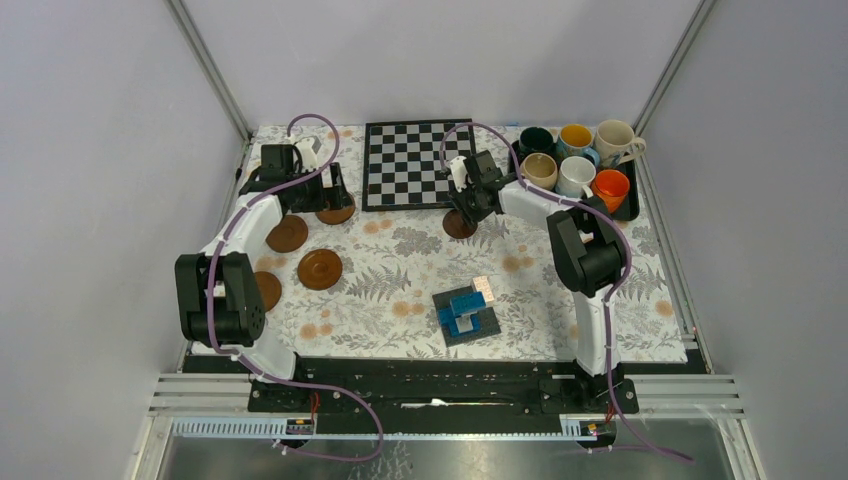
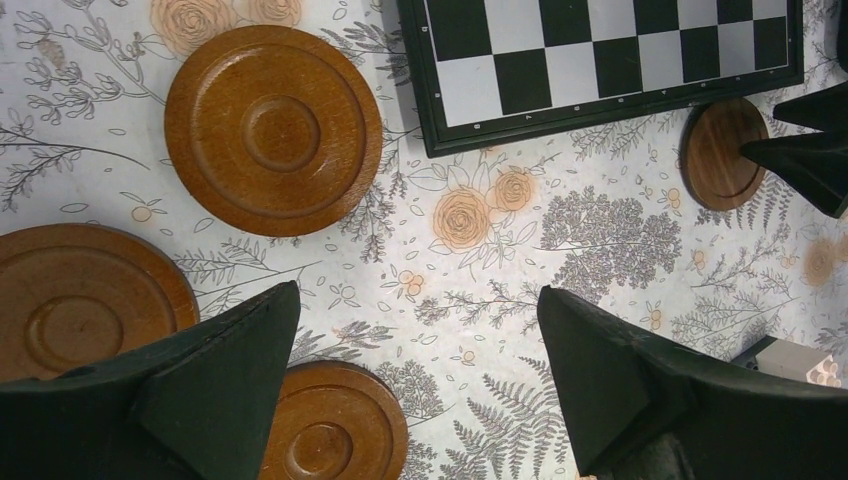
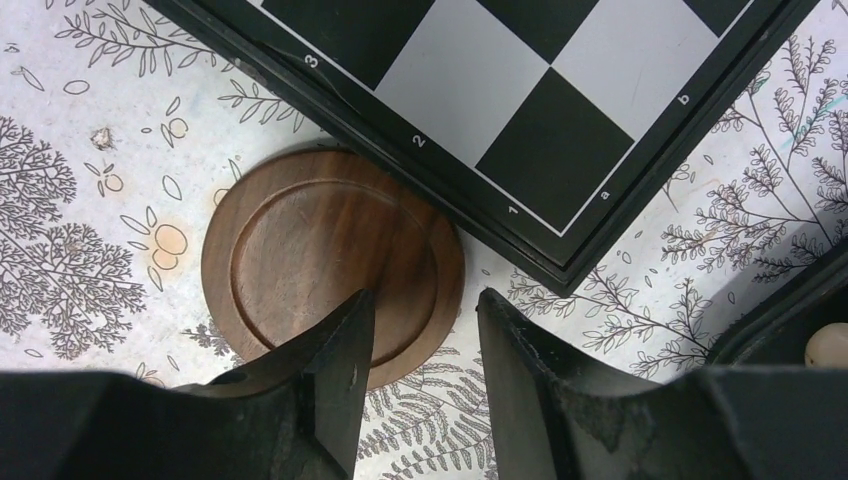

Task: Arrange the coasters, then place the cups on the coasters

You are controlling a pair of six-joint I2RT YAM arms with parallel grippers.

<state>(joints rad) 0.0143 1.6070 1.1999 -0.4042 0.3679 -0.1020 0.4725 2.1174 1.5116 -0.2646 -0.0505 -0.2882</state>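
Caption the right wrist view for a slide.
Right gripper, jaws partly open, straddles the rim of a dark wooden coaster beside the chessboard.

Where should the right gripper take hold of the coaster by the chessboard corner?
Pinch the coaster by its rim, on the edge away from the chessboard, coming straight down. It lies flat, so only the thin raised rim offers a grip, and the board crowds the opposite edge. The right gripper is down astride that free edge, jaws closing.
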